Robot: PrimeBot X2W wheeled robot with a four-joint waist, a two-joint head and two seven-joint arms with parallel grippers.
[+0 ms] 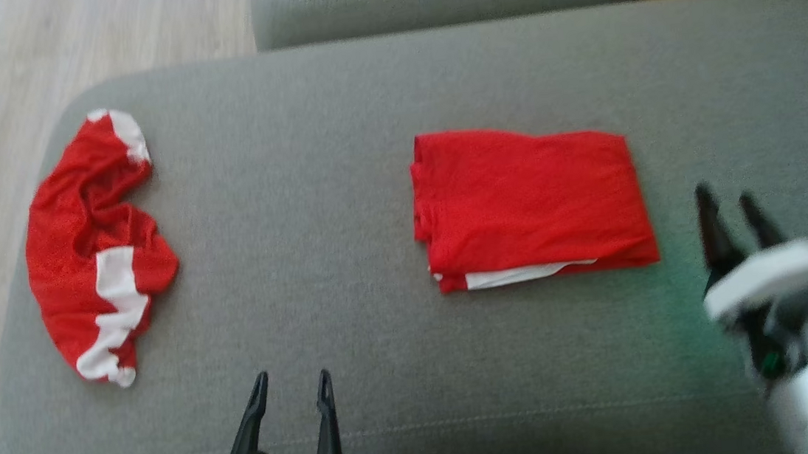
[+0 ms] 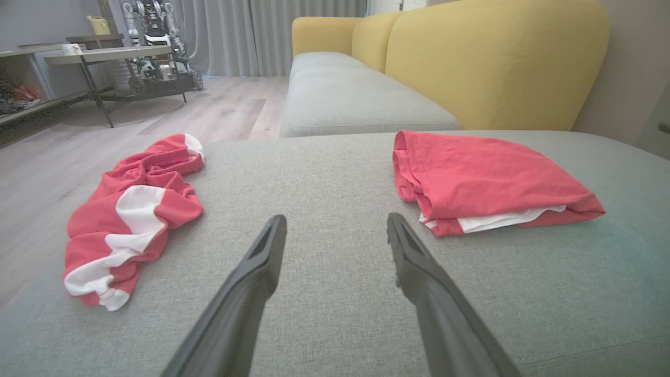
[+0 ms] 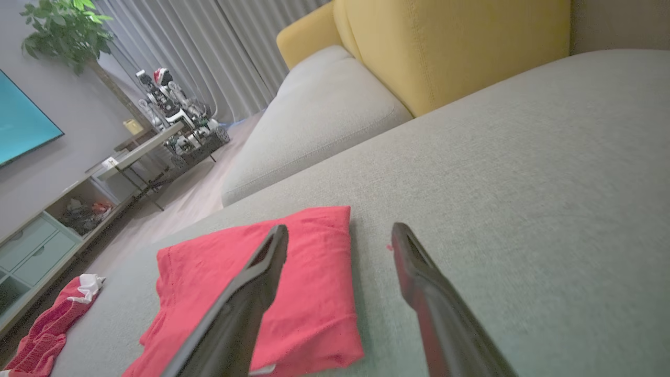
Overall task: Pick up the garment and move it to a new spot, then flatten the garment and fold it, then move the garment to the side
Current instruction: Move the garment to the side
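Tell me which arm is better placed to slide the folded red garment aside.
Probably the right. The right gripper hangs open just beside the right edge of the folded red garment, while the left gripper, also open, sits farther away.

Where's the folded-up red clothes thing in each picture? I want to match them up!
Head view: the folded red garment lies right of centre on the grey cushion.
Left wrist view: the folded red garment is right of centre, in the upper half.
Right wrist view: the folded red garment is low, left of centre.
Shared landmark: the crumpled red-and-white garment, always to its left.
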